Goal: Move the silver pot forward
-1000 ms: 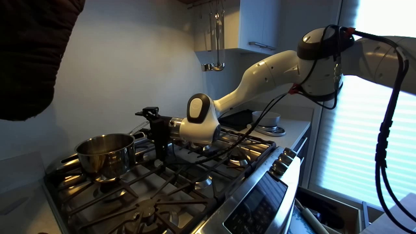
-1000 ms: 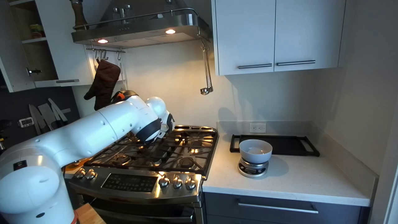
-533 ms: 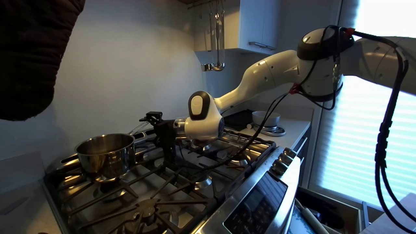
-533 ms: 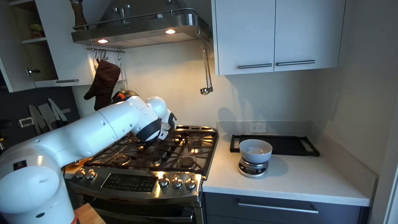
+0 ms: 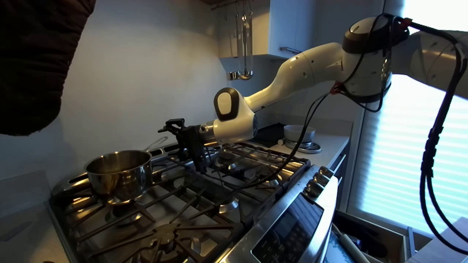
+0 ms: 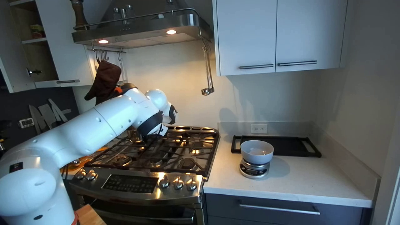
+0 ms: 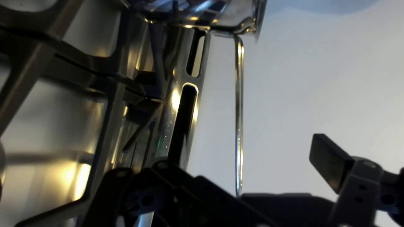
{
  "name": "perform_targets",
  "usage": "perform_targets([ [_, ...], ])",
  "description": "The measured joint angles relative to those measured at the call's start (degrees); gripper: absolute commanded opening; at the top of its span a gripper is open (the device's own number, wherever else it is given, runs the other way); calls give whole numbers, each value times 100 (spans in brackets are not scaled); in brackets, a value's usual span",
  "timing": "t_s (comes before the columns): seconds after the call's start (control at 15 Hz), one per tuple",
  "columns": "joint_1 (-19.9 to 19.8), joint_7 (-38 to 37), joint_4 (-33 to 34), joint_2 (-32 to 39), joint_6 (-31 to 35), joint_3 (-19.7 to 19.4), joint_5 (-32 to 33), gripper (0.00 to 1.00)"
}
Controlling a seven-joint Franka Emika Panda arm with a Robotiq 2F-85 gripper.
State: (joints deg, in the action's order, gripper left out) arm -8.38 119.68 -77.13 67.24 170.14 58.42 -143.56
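Silver pot (image 5: pixel 119 179) upright on the grate (image 5: pixel 204 227), by the back edge of the stove (image 6: pixel 125 197); gripper (image 5: pixel 182 150) unclenched, fingers (image 7: pixel 329 164) spread wide.
A gap parts pot body from fingers; grate stretches forward to the control panel (image 6: pixel 130 183). Counted: one pot with one wire handle (image 7: pixel 239 110) visible, two fingers, five knobs (image 6: pixel 178 182), one white bowl (image 6: pixel 254 157) on one scale (image 6: pixel 253 172).

No words, numbers or brands are being made legible. In an exterior view, small marks are being borne by the stove control panel (image 6: pixel 130 183), by the kitchen scale (image 6: pixel 253 172) and by a small white display (image 6: pixel 26 122), all being blurred beyond reading.
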Motion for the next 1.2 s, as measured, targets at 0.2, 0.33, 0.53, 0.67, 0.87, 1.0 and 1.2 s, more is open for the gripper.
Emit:
perform_targets([
  [0.2, -326, -196, -517, -603, 725, 98, 106, 100],
  [0.33, -599, -279, -914, -1019, 1365, 292, 113, 100],
  [0.53, -1178, -99, -1423, -1265, 2643, 1149, 138, 100],
  [0.67, -1448, -16, -1634, -1347, 3485, 1639, 270, 100],
  [0.87, -1673, -27, -1809, -1404, 4746, 2213, 528, 100],
  [1.0, -1678, -3, -1827, -1509, 5444, 2350, 534, 100],
  [1.2, -1511, 24, -1863, -1723, 6210, 2363, 534, 100],
])
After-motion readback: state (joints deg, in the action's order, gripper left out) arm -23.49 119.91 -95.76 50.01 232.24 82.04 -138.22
